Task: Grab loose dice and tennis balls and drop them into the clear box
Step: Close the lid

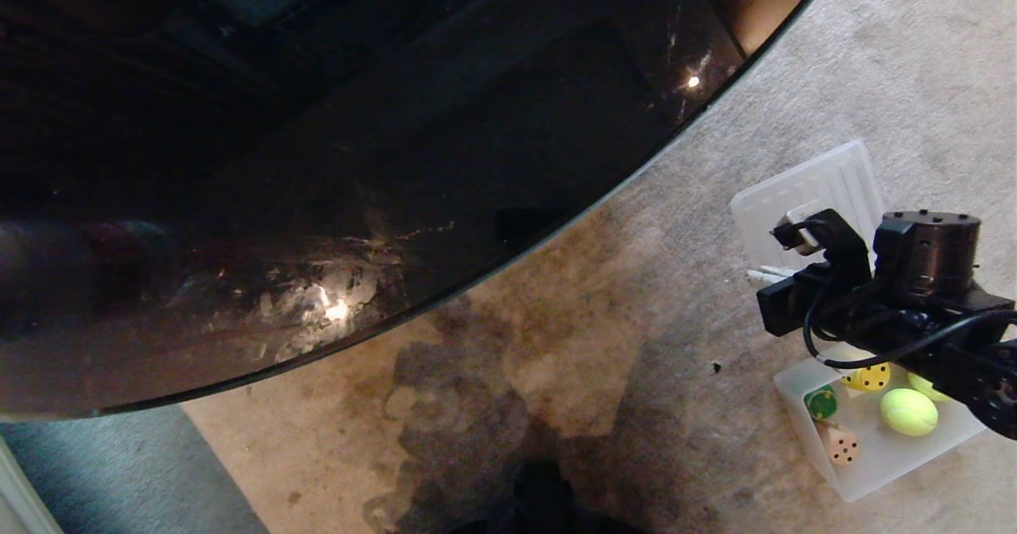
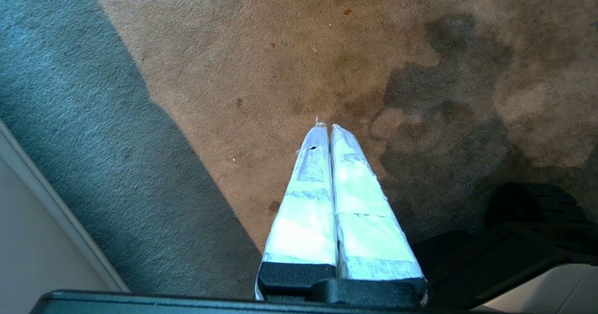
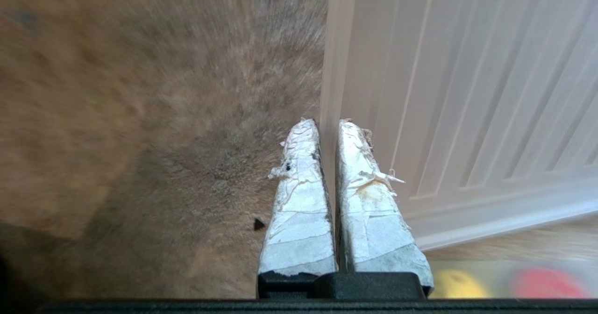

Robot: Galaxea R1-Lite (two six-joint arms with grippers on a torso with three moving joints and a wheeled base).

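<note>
Box (image 1: 874,462) sits on the carpet (image 1: 556,375) at four o'clock in the head view, holding yellow (image 1: 868,377), green (image 1: 821,402) and tan dice (image 1: 841,444) and a ball (image 1: 908,412). Right pincer (image 3: 327,132), nearly closed, pinches the lid's (image 3: 467,94) edge. Left pincer (image 2: 325,132), pressed together, hangs over carpet.

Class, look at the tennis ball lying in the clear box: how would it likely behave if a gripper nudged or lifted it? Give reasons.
The tennis ball is round, so a nudge would probably roll it until it meets a wall of the clear box or the tan die. Its fuzzy surface should resist slipping. It looks light for its size.
</note>
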